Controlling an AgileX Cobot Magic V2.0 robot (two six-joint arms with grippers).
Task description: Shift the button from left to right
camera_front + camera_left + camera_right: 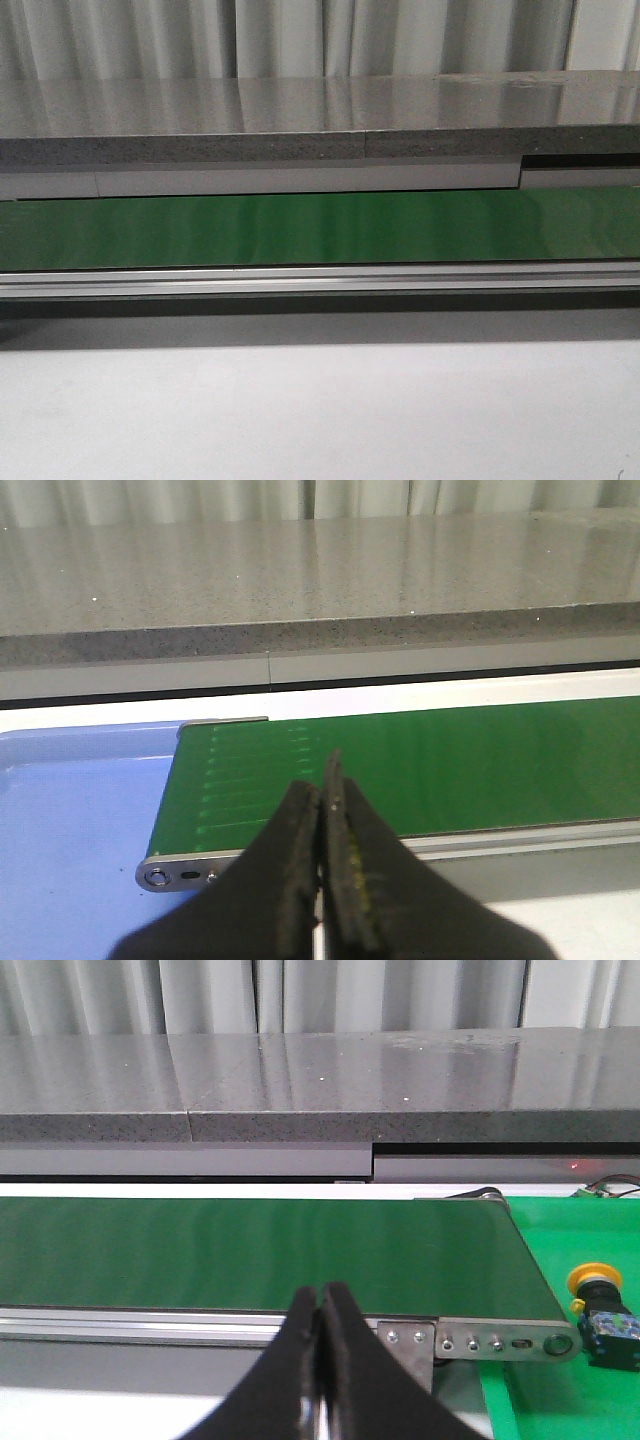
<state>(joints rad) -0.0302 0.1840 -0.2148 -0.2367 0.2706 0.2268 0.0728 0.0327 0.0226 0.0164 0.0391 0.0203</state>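
The button (pixel 603 1314), an orange-yellow mushroom cap on a black boxy body, lies on a green surface (pixel 590 1240) just past the right end of the green conveyor belt (pixel 270 1250), seen only in the right wrist view. My right gripper (pixel 320 1295) is shut and empty, in front of the belt's near rail and to the left of the button. My left gripper (pixel 322 790) is shut and empty, in front of the near edge of the belt (pixel 420 765), near its left end. Neither gripper shows in the front view, nor does the button.
A blue tray surface (pixel 70 820) lies beside the belt's left end. A grey stone-like ledge (pixel 320 125) runs behind the belt (pixel 320 228). An aluminium rail (pixel 320 280) edges the belt's front, with a white tabletop (pixel 320 420) before it.
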